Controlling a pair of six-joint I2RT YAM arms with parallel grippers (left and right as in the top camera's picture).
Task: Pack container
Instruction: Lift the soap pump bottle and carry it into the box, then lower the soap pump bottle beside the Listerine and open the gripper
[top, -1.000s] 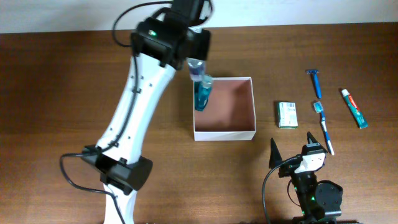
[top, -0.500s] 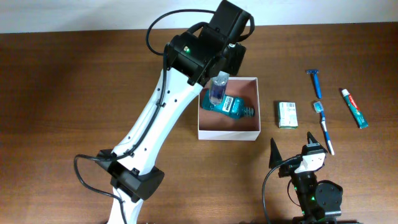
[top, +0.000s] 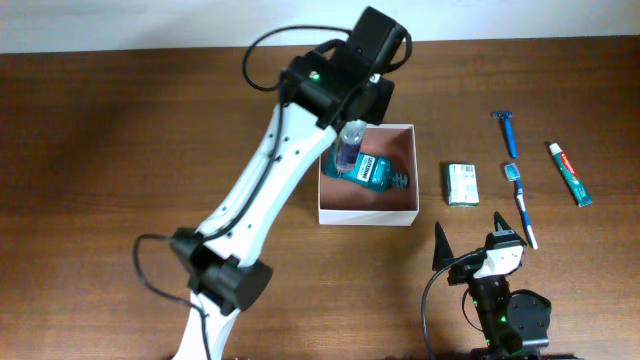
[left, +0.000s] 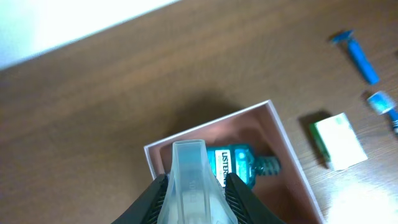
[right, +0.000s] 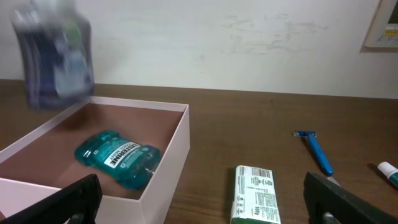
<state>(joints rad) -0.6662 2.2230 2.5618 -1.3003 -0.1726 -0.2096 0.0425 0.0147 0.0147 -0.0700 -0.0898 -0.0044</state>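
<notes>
Container (top: 367, 216) under left tool (left: 194, 196) with clear bottle (left: 188, 163)

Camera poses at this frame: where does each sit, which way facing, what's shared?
Overhead: above the table, facing down at a slant; both arms show, left gripper holding a small bottle over the box.
Left wrist: on the left arm, facing down into the box at the mouthwash; its fingers flank the small bottle.
Right wrist: low by the table, facing level toward the box; right gripper open, fingers at the bottom corners.
Shared: all three see the box and mouthwash.
</notes>
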